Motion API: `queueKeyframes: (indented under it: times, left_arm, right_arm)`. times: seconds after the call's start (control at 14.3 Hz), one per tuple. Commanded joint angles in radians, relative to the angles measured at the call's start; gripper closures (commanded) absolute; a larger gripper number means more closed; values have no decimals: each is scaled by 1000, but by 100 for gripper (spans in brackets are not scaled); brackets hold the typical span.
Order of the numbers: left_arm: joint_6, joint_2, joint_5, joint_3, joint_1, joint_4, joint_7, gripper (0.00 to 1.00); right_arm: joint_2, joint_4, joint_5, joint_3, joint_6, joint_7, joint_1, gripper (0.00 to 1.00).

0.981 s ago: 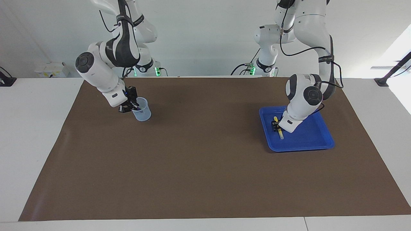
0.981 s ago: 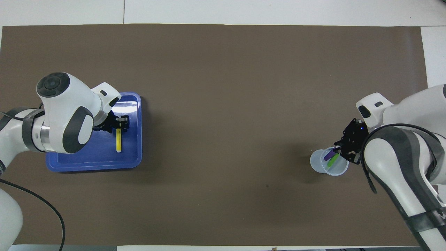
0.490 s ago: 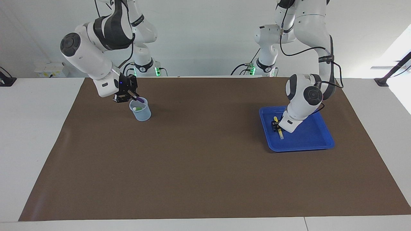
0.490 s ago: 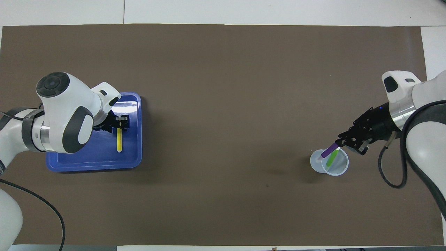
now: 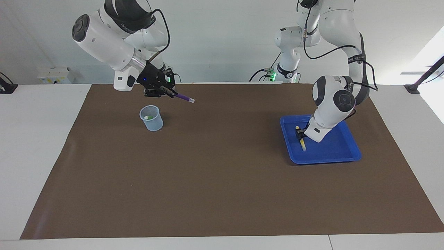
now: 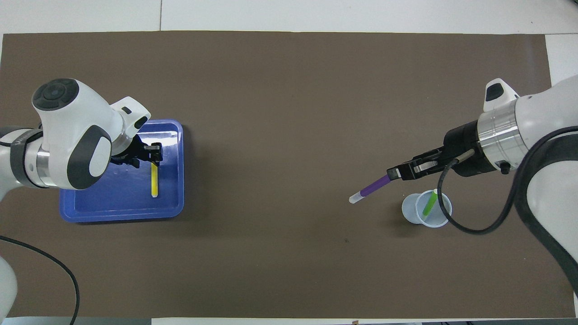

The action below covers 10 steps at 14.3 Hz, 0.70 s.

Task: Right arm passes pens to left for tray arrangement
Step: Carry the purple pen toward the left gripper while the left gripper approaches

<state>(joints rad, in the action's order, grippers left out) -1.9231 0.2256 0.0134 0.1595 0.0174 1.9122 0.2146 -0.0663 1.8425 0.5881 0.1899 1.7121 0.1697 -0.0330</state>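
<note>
My right gripper (image 5: 167,91) (image 6: 396,172) is shut on one end of the purple pen (image 5: 183,98) (image 6: 373,187). It holds the pen in the air beside the cup, with the pale end pointing toward the middle of the table. The green pen (image 6: 429,206) stands in the translucent cup (image 5: 152,119) (image 6: 426,210). The yellow pen (image 5: 304,145) (image 6: 154,180) lies flat in the blue tray (image 5: 333,149) (image 6: 113,198). My left gripper (image 5: 298,132) (image 6: 156,152) hangs open just over that pen.
A brown mat (image 5: 222,173) (image 6: 289,113) covers the table. The cup stands toward the right arm's end, the tray toward the left arm's end, with a wide stretch of mat between them.
My right gripper has lifted the purple pen out of the cup and swung it toward the table's middle. My left arm has risen slightly; the yellow pen stayed in the tray.
</note>
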Motion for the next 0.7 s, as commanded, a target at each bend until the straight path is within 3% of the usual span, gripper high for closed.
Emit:
queueKeyframes:
  times: [0.0,0.14,0.28,0.63]
  left_arm:
    - [236,-38,124,-1,-4,-164,75,44]
    - [308,-78,204,5,-4,-217,304,44]
    - [296,-158,354,5,6,-211,599,44]
    - [152,-239,513,104,12,-214,1301,39]
  right_arm:
    - [6,-2,71,63,104,-244,-10,96]
    - [2,-2,107,98,168,-367,-10,96]
    - [2,-2,113,141,259,-497,-10,95]
    - [2,18,122,247,460,-746,-8,95]
